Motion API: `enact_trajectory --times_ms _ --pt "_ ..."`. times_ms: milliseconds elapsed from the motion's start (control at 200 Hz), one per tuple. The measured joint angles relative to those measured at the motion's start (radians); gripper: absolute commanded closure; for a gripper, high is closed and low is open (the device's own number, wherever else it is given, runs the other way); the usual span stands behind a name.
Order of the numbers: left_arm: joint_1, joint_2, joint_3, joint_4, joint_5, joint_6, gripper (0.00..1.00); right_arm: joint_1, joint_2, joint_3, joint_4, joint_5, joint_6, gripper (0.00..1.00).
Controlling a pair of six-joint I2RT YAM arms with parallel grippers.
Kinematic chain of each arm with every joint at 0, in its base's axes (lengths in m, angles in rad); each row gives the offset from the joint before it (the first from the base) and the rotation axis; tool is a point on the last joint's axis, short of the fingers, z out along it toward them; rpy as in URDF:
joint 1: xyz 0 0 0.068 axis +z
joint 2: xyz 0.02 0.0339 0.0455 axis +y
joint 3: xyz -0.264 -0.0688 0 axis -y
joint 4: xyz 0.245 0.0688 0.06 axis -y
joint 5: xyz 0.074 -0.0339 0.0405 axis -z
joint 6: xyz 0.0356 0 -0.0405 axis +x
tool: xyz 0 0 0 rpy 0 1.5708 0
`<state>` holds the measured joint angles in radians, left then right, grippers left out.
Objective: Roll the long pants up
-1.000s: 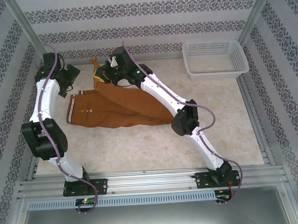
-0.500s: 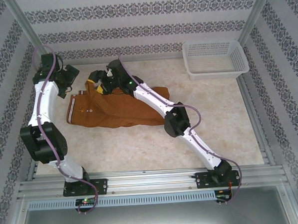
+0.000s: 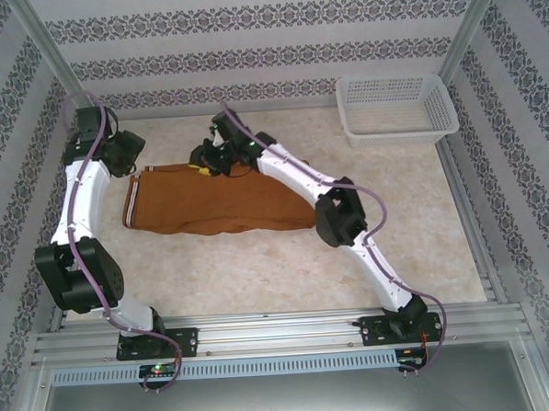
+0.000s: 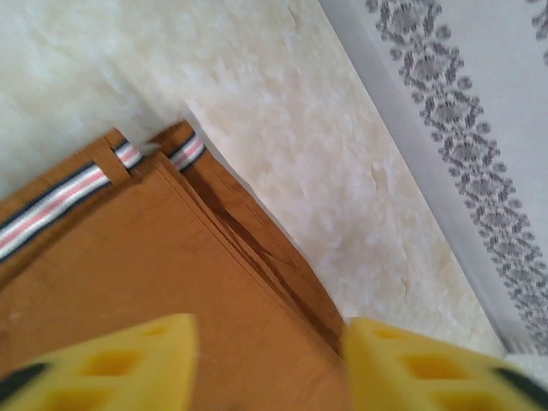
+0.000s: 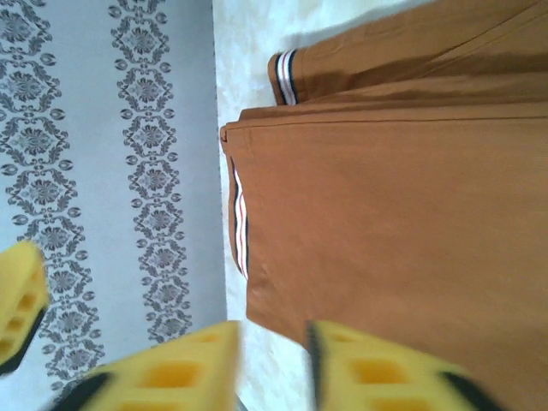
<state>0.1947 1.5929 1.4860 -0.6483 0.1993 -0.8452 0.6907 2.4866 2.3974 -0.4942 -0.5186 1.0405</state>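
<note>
The long pants (image 3: pixel 219 204) lie flat on the table as a rust-brown strip, one leg folded over the other, with the striped waistband (image 4: pixel 60 201) at their left end. My left gripper (image 3: pixel 132 158) hovers over the far left waistband corner. Its yellow fingers (image 4: pixel 103 364) stand apart, with bare cloth (image 4: pixel 128 282) showing between them. My right gripper (image 3: pixel 204 161) sits at the far edge of the pants (image 5: pixel 402 188), near the waistband (image 5: pixel 241 227). Its fingers (image 5: pixel 385 377) leave a narrow gap that shows table and the edge of the cloth.
A white plastic basket (image 3: pixel 396 109) stands at the back right corner. Patterned walls close in the back and both sides, close behind both grippers. Bare pale table (image 3: pixel 259 271) stretches in front of the pants, up to the metal rail at the near edge.
My right gripper lowered the lifted leg to the left, let it go and widened its jaws; the pants now lie flat. My left gripper came nearer the waistband corner and its jaws narrowed.
</note>
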Motion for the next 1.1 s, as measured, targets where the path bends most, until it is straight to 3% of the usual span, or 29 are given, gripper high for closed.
enact_trajectory --times_ms 165,310,480,664,834,1099 --pt "-0.128 0.033 -0.083 0.059 0.014 -0.013 1.00 -0.120 -0.239 -0.131 -0.163 0.082 -0.256 1.00" --pt "-0.253 0.109 -0.164 0.126 -0.002 -0.084 1.00 -0.227 -0.338 -0.269 -0.214 0.109 -0.389 1.00" --pt "-0.426 0.140 -0.230 0.137 -0.056 -0.196 1.00 -0.241 -0.322 -0.489 -0.225 0.118 -0.440 1.00" --pt "-0.582 0.156 -0.216 0.148 -0.065 -0.291 1.00 -0.212 -0.242 -0.534 -0.238 0.111 -0.472 1.00" --pt "-0.645 0.222 -0.223 0.134 -0.076 -0.353 1.00 -0.217 -0.233 -0.599 -0.222 0.108 -0.481 1.00" --pt "-0.653 0.249 -0.334 0.108 -0.138 -0.469 1.00 -0.238 -0.233 -0.649 -0.211 0.105 -0.499 1.00"
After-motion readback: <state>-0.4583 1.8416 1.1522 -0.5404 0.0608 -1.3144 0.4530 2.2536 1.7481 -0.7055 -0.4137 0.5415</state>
